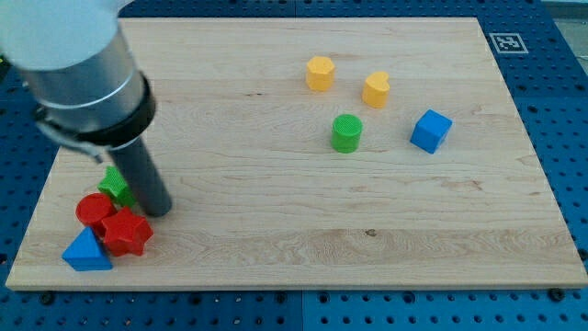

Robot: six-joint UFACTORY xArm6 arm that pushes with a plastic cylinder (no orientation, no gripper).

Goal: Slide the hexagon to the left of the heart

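A yellow hexagon block (319,74) sits near the view's top, right of centre. A yellow heart block (375,89) lies just to its right and slightly lower, a small gap between them. My tip (158,210) rests on the board at the lower left, far from both yellow blocks. It stands just right of a green star block (114,186) and just above a red star block (126,232).
A green cylinder (346,133) and a blue cube (430,131) lie below the yellow blocks. A red cylinder (93,211) and a blue triangle (86,251) cluster at the lower left near the board's edge (37,276).
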